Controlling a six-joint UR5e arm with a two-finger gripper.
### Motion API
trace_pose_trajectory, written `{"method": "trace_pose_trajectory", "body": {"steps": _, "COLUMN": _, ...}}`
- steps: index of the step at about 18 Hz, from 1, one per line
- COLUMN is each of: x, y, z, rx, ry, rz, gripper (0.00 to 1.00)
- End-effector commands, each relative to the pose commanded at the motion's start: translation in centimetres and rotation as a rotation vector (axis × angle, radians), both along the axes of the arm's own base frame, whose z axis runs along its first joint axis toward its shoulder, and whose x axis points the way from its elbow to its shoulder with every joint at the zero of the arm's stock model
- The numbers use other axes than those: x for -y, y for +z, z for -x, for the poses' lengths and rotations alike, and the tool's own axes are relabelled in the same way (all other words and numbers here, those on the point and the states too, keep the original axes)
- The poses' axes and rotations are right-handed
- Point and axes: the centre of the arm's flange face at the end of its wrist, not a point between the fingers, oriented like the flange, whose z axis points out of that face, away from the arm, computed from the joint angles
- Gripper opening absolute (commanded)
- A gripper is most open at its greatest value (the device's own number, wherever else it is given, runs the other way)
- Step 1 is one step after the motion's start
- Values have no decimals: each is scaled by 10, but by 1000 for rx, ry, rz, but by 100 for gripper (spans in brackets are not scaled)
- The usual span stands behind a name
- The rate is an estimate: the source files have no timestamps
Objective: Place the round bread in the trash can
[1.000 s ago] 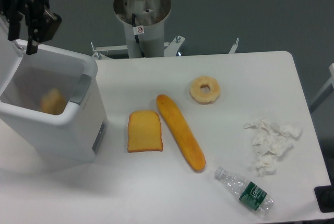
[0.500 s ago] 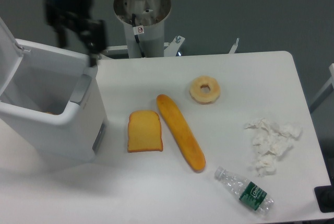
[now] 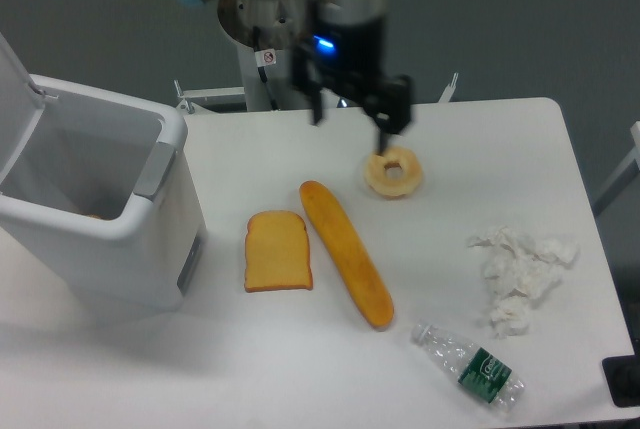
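Note:
The trash can [image 3: 125, 254] is a large white bin at the left of the table, with its lid up and a grey panel [image 3: 151, 171] on the rim. The round bread is almost wholly hidden inside it. Only a small tan sliver [image 3: 95, 215] shows above the near wall. My gripper [image 3: 352, 117] hangs open over the back middle of the table, far to the right of the bin. Nothing is between its fingers. Its right fingertip is just above and left of the ring-shaped bread.
A ring-shaped bread [image 3: 393, 171], a long orange baguette [image 3: 346, 266] and a toast slice [image 3: 278, 250] lie mid-table. Crumpled tissue [image 3: 520, 274] and a water bottle [image 3: 470, 361] lie at the right. The robot base [image 3: 272, 19] stands behind the table.
The gripper has swung right, from above the trash can to over the table by the ring bread. The tan bread seen inside the bin a second ago has sunk almost out of sight.

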Motion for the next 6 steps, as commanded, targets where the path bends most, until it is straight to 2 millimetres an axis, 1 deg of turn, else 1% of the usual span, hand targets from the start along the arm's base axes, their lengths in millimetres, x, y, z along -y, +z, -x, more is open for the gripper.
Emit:
{"method": "trace_pose_trajectory", "body": {"steps": 1, "x": 1, "y": -14, "z": 17, "rx": 5, "ry": -1, "rz": 44, "gripper": 100}}
{"method": "trace_pose_trajectory", "body": {"steps": 2, "x": -2, "y": -28, "z": 29, "rx": 15, "ry": -3, "rz": 64, "gripper": 100}}
{"method": "trace_pose_trajectory", "body": {"steps": 4, "x": 1, "y": -44, "z": 51, "rx": 34, "ry": 14, "rz": 77, "gripper": 100}}
{"method": "trace_pose_trajectory", "body": {"steps": 6, "x": -2, "y": -57, "z": 61, "rx": 48, "ry": 2, "rz": 79, "gripper": 100}}
